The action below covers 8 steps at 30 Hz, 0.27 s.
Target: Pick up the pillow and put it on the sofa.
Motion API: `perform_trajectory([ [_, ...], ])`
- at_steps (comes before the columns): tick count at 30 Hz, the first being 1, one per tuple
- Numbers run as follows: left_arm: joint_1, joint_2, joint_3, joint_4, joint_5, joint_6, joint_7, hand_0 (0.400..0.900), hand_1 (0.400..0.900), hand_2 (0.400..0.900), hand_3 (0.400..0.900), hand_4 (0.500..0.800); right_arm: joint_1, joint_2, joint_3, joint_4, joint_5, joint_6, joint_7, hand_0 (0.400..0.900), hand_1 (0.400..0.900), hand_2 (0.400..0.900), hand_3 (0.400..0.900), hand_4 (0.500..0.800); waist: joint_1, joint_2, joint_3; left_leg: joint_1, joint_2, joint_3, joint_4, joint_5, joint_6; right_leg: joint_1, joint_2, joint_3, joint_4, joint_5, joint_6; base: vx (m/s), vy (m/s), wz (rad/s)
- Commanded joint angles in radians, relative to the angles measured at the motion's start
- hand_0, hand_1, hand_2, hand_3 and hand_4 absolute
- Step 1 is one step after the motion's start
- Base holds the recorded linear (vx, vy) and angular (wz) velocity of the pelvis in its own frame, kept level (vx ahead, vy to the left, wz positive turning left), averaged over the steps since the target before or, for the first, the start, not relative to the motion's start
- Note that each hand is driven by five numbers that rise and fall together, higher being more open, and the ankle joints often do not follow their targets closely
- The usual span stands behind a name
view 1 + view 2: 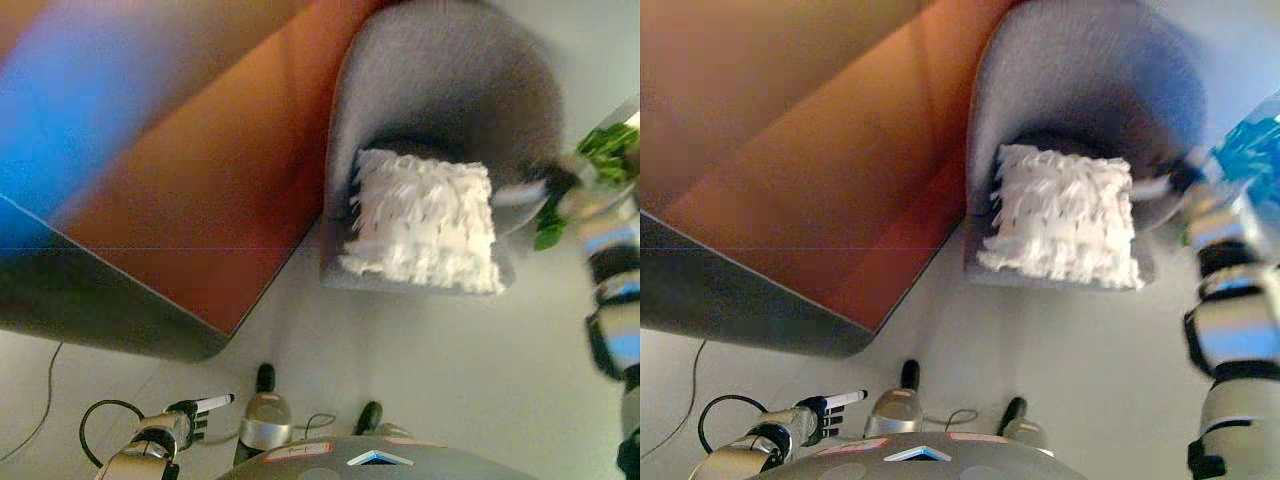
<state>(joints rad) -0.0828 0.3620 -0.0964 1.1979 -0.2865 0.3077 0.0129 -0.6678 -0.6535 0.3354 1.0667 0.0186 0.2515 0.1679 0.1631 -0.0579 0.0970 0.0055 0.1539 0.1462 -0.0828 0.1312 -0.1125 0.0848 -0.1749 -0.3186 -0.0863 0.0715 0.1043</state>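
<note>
Right now a shaggy white pillow [425, 220] is lying on the seat of a grey armchair [450, 90], its front edge hanging over the seat's front rim. The right hand [540, 188] is reaching in from the right side and is touching the pillow's right edge by the chair's arm; motion smear is blurring it, so I cannot tell whether its fingers are spread or curled. The left hand [195, 413] is hanging low at the lower left, well apart from the chair, with its white-tipped fingers [215, 402] held out straight and holding nothing. A green leafy plant [605, 150] is showing at the right edge, just beside the armchair. An orange-brown panel [200, 190] is filling the upper left, next to the chair's left side. Everything is standing on a pale grey floor [420, 350].
</note>
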Motion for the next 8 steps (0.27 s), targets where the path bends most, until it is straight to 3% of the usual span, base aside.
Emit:
perform_trajectory([
  [1, -0.069, 0.019, -0.066, 0.073, -0.008, 0.008, 0.044, 0.9, 0.9, 0.9, 0.9, 0.8, 0.055, 0.036, 0.02, 0.02, 0.025, -0.046, -0.106, 0.9, 0.9, 0.9, 0.9, 0.8, -0.014, 0.034, -0.07, 0.089, 0.038, -0.002, -0.004, -0.089, -0.013, 0.017, -0.075, 0.014, 0.001, 0.017, 0.067, -0.03, 0.018, -0.12],
  [5, -0.088, -0.013, -0.065, 0.087, -0.036, -0.007, 0.082, 0.9, 0.9, 0.9, 0.9, 0.8, 0.2, 0.157, 0.0, 0.066, 0.029, -0.061, -0.124, 0.9, 0.9, 0.9, 0.9, 0.8, -0.037, 0.036, -0.076, 0.116, 0.038, 0.023, -0.004, -0.096, -0.009, 0.034, -0.075, 0.027, -0.001, 0.019, 0.064, -0.05, 0.023, -0.07],
  [8, -0.084, -0.038, -0.057, 0.094, -0.042, -0.033, 0.115, 0.9, 0.9, 0.9, 0.9, 0.8, 0.293, 0.207, -0.022, 0.113, 0.02, -0.114, -0.131, 0.9, 0.9, 0.9, 0.9, 0.8, -0.047, 0.037, -0.082, 0.126, 0.036, 0.033, -0.004, -0.1, -0.006, 0.042, -0.076, 0.03, -0.001, 0.02, 0.063, -0.05, 0.031, -0.02],
])
